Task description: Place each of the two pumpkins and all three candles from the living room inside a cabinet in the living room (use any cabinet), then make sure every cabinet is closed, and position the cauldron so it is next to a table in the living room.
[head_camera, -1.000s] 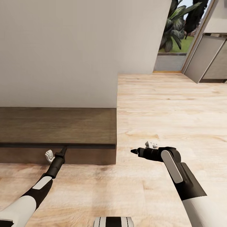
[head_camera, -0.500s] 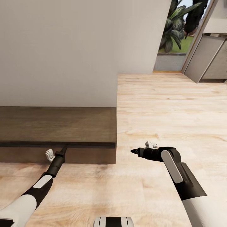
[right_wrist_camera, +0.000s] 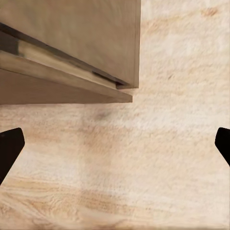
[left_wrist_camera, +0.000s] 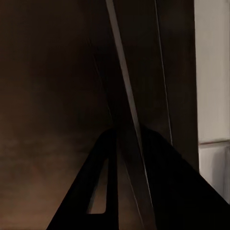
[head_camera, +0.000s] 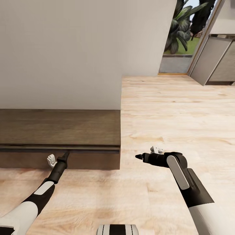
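Presently the left claw (head_camera: 66, 153) is pinched on the top edge of the drawer front (head_camera: 85, 161) of the cabinet (head_camera: 58, 130), which stands slightly ajar against the wall (head_camera: 65, 49). The right claw (head_camera: 139, 157) hangs spread wide over the wooden floor (head_camera: 176, 114), just beside the cabinet's corner.

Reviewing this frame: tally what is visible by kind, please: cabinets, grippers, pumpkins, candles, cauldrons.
Cabinets: 2, the low dark-brown cabinet against the wall and another by the glass door.
Grippers: 2, the left gripper at the cabinet's front edge, the right gripper over the wooden floor.
Pumpkins: 0 visible.
Candles: 0 visible.
Cauldrons: 0 visible.
Total: 4.
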